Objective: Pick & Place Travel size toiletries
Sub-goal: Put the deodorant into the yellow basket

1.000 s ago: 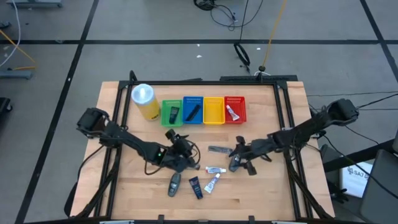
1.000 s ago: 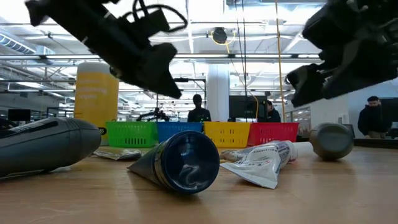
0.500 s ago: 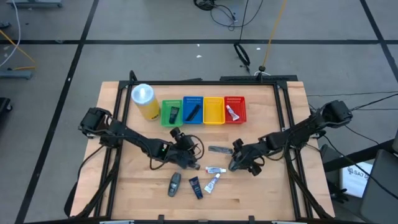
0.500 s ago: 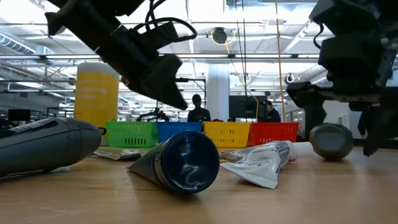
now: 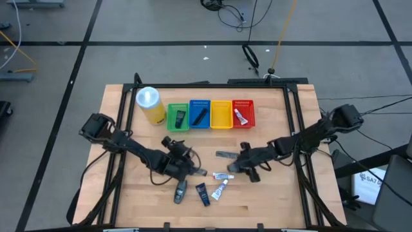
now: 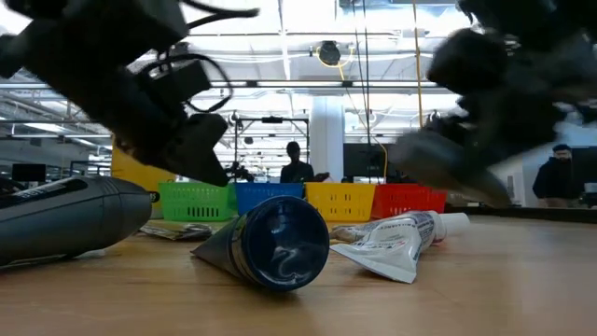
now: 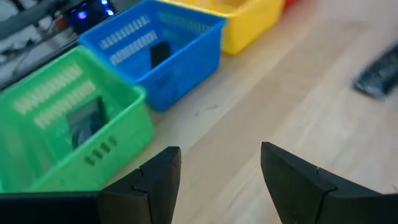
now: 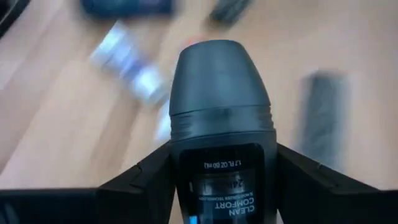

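Observation:
My right gripper (image 5: 241, 165) hangs over the middle of the table, right of the loose items, shut on a dark grey oval stick (image 8: 222, 106). My left gripper (image 7: 221, 168) is open and empty above bare wood, near the green basket (image 7: 74, 124) and the blue basket (image 7: 163, 56). On the table near the front lie another dark grey stick (image 5: 181, 191), a dark blue tube (image 5: 202, 193), two white tubes (image 5: 219, 189) (image 5: 223, 175) and a flat grey sachet (image 5: 225, 155). My right gripper pinches the dark grey stick by its labelled lower body (image 8: 224, 165) between the two fingers (image 8: 146, 183). The stick lies along the fingers, and its rounded cap end (image 8: 217, 68) sticks out past their tips. The fingers come from the table's right, and the stick is lifted clear.
A row of baskets stands at the far side: green (image 5: 178, 117) and blue (image 5: 199, 114) each hold a dark item, yellow (image 5: 221, 114) shows nothing inside, red (image 5: 243, 113) holds a white tube. A tall yellow canister (image 5: 149, 105) stands left of them.
My right gripper's fingers stood on either side of the dark grey stick lying on the table; it has taken hold of the stick, lifted it clear and moved slightly toward the table's left. My left gripper has drawn back toward the table's left.

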{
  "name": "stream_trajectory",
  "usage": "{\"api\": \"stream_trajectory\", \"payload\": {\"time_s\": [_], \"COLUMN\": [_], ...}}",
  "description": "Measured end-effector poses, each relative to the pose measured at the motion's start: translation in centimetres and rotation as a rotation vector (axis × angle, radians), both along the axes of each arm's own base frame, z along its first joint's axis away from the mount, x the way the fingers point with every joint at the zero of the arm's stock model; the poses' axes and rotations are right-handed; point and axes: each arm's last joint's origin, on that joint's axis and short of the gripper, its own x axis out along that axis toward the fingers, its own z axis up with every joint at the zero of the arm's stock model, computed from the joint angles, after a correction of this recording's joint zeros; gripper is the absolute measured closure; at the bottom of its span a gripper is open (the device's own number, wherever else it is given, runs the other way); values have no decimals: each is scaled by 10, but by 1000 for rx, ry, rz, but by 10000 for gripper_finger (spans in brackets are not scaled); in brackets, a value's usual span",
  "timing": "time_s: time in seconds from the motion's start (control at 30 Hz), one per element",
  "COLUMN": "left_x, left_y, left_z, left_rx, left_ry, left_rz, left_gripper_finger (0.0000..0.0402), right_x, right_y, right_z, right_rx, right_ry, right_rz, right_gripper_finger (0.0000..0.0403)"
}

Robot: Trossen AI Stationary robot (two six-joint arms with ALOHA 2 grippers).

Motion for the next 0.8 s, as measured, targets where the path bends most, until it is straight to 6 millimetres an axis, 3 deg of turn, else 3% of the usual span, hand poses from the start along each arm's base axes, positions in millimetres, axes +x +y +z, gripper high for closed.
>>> {"api": "stream_trajectory", "payload": {"time_s": [0.17,0.37,0.53,0.8], "left_x": [-14,-19,-19,-20], "left_y": [-9,-11,-11,-13], "left_z": [-9,-10,-12,-12], "left_rx": [-5,23,15,11], "left_ry": [-165,-200,-197,-186], "left_rz": [55,66,65,54], "left_gripper_finger": [183,183,183,183], "right_x": [23,59,74,89], "right_y": [-27,-87,-128,-160], "right_z": [27,56,50,18], "right_rx": [2,-9,-6,18], "right_ry": [-264,-335,-318,-244], "right_rz": [-283,-668,-852,-978], "right_gripper_finger": [187,191,190,187]}}
